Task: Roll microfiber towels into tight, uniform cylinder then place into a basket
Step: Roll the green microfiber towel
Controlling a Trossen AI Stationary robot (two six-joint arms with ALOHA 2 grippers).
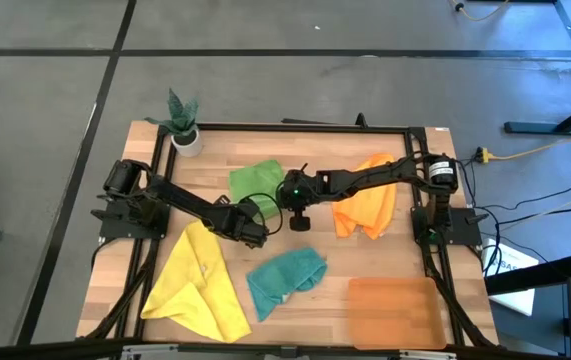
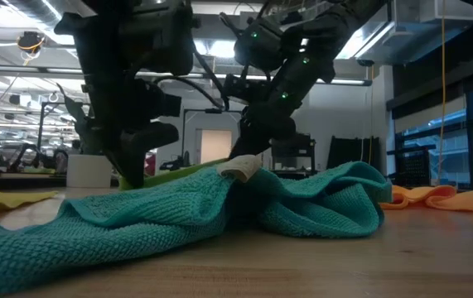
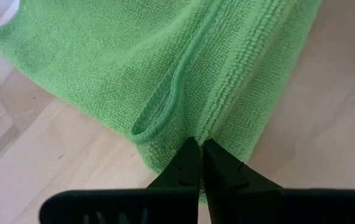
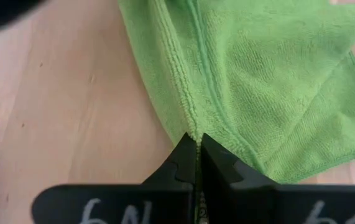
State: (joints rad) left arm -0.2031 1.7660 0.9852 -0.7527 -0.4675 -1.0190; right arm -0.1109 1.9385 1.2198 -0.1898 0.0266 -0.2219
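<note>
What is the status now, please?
Left end effector and right end effector both shut on green towel edge. Basket empty. No obstruction.

Bright, even light; soft shadows

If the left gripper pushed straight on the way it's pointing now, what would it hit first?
The green towel. The left gripper is already shut on its near edge, so going on would only bunch the cloth against the table. How near the right gripper lies beyond is unclear.
</note>
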